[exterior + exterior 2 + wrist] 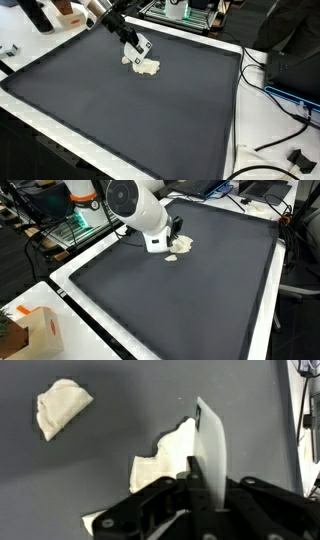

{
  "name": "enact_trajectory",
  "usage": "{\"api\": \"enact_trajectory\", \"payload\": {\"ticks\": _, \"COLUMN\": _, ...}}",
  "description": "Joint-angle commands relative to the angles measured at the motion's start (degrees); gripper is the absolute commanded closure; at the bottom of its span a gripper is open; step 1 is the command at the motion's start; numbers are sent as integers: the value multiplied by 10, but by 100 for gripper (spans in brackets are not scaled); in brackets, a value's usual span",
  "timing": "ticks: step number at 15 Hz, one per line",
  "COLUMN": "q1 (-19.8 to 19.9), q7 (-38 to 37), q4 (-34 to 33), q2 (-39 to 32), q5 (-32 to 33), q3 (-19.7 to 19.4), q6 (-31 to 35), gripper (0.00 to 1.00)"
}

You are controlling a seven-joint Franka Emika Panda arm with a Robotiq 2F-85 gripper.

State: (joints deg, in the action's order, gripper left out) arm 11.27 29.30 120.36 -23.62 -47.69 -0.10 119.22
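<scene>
Table (120, 110): flat charcoal grey, no pattern, thin white rim all round. Cloth scraps (147, 67): plain cream/off-white. Wrist view shows one scrap (62, 405) a touch yellower in its folds, same cream otherwise. Tool (134, 57): white, with black marks on the body. Arm (140, 210): glossy white shell, dark grey disc at the joint. Box (45, 330): tan cardboard, orange-red mark near the top. Cables (275, 150): black.
</scene>
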Motion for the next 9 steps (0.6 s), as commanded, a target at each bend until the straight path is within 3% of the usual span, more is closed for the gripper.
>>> {"api": "enact_trajectory", "payload": {"ticks": 1, "q1": -2, "q7": -37, "q4": -11, "q2": -7, "q5": -6, "q3": -6, "q6": -15, "gripper": 99}}
{"api": "enact_trajectory", "payload": {"ticks": 9, "q1": -17, "q7": -128, "q4": -4, "q2": 7, "q5": 14, "q3": -15, "q6": -5, "gripper": 99}}
